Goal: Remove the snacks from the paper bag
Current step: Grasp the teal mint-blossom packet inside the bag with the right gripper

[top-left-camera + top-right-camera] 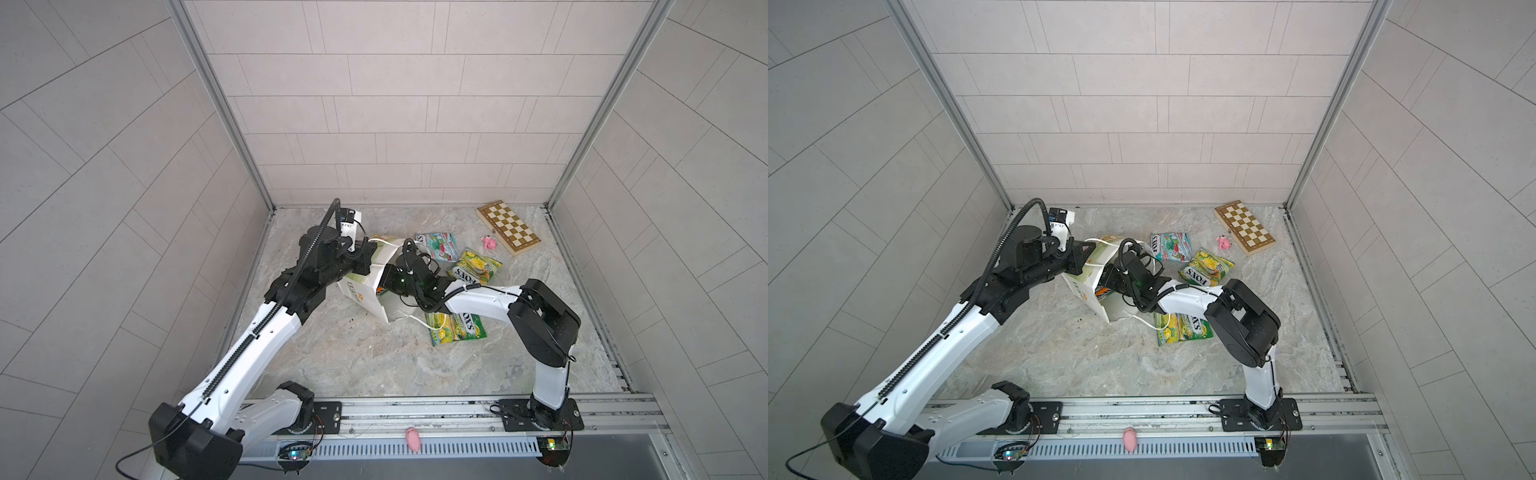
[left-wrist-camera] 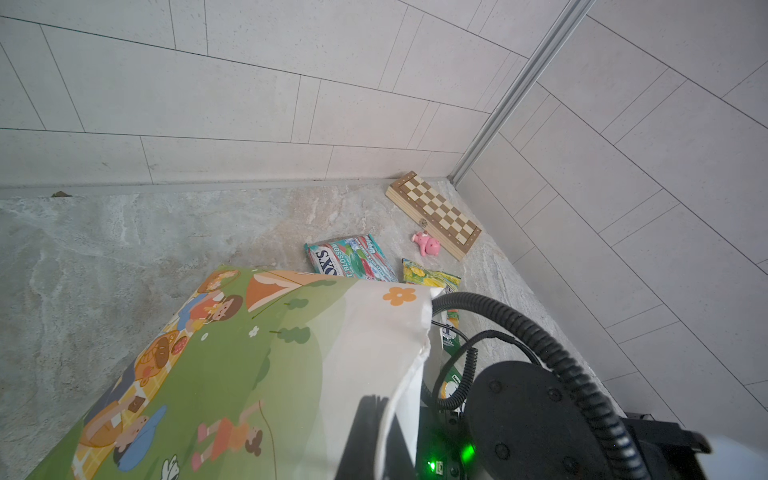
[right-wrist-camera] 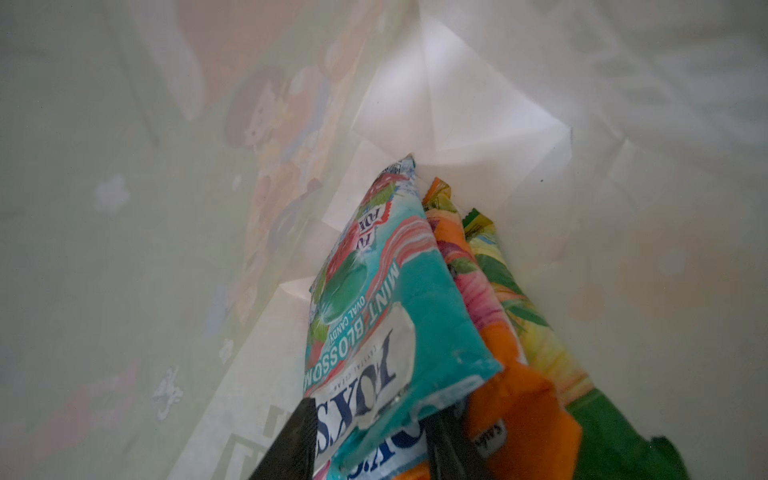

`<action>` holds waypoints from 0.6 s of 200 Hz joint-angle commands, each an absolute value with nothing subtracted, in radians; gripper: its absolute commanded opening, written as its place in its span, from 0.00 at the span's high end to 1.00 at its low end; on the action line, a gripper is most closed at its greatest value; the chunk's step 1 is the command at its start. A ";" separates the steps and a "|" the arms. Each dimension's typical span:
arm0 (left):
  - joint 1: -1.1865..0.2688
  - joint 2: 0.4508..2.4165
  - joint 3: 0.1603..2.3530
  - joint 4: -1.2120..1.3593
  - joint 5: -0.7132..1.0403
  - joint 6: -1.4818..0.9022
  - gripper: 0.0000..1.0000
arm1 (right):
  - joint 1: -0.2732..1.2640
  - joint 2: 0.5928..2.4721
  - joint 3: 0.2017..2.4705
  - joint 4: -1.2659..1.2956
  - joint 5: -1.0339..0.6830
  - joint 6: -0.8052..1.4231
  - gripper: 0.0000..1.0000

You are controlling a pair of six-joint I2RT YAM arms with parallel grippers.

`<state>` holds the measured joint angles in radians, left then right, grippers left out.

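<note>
The tabletop [image 1: 353,361] is a grey-beige marbled stone slab, matt, with a few dark specks near the centre of both top views. Pale tiled wall panels [image 1: 395,104] close it in on three sides, joined by aluminium corner posts [image 1: 224,108]. An aluminium rail [image 1: 415,409] carrying both arm bases runs across the lower part of the frame. A pink toy [image 1: 412,439] sits on the slotted strip below it.

The paper bag [image 1: 365,291] lies on its side just left of centre, mouth toward the right. The left gripper [image 2: 384,440] is clamped tight on the bag's white rim, beside its printed green side. The right gripper [image 3: 370,444] is inside the bag. Its fingers [image 3: 297,440] are half closed on the end of a teal packet [image 3: 382,324]. That packet lies against an orange packet [image 3: 511,399] and a yellow-green packet [image 3: 536,332] on the bag's lower wall.

Three snacks lie out on the stone. A teal-and-red packet [image 1: 436,246] is above and right of the bag, and a second yellow-green packet [image 1: 476,270] is just beside it. A third yellow-green packet [image 1: 457,328] lies below the right forearm, with a white cord handle [image 1: 434,328] across it. At the tabletop's upper right corner a folded chessboard [image 1: 509,228] lies flat, with a second pink toy [image 1: 489,243] just beside it.
</note>
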<state>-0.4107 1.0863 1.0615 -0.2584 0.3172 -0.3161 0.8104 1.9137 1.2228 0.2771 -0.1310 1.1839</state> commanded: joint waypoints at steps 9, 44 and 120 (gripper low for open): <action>-0.402 1.062 1.049 -0.226 0.331 -0.305 1.00 | 0.805 1.968 1.278 0.228 -0.128 1.211 0.55; -0.403 1.059 1.050 -0.226 0.336 -0.300 1.00 | 0.804 2.026 1.336 0.217 -0.137 1.218 0.55; -0.402 1.054 1.047 -0.241 0.269 -0.300 1.00 | 0.805 2.063 1.423 0.172 -0.142 1.147 0.92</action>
<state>-0.4103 1.0756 1.0607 -0.2581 0.3134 -0.3134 0.8040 2.0800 1.4197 0.2199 -0.1490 1.1759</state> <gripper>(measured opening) 0.057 0.145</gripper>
